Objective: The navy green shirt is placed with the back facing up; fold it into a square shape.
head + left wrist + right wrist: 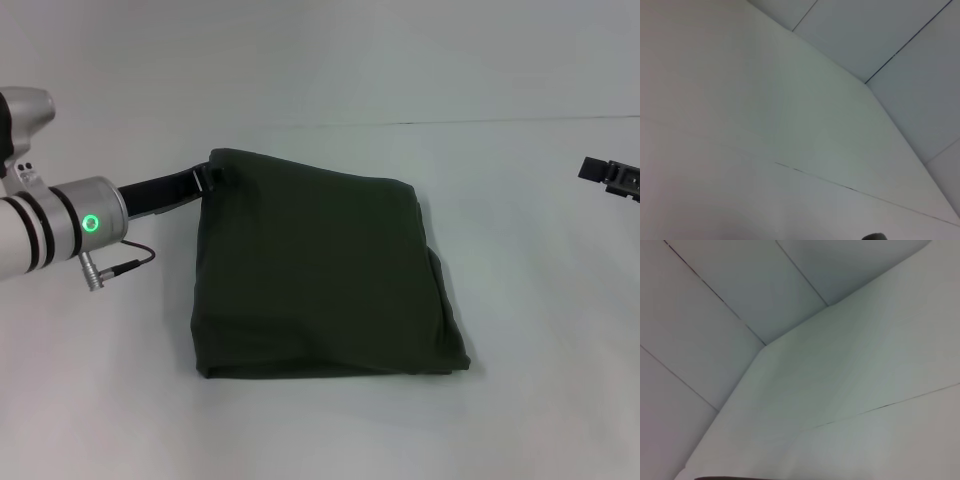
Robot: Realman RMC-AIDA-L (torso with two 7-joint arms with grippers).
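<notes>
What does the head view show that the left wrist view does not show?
Only the head view shows the navy green shirt, folded into a rough square on the white table. The left gripper reaches to the shirt's far left corner, its tip at or under the cloth. The right gripper hangs off to the right, away from the shirt. Only the left wrist view shows pale panels with thin dark seams, and no shirt. Both views share only plain white surfaces.
</notes>
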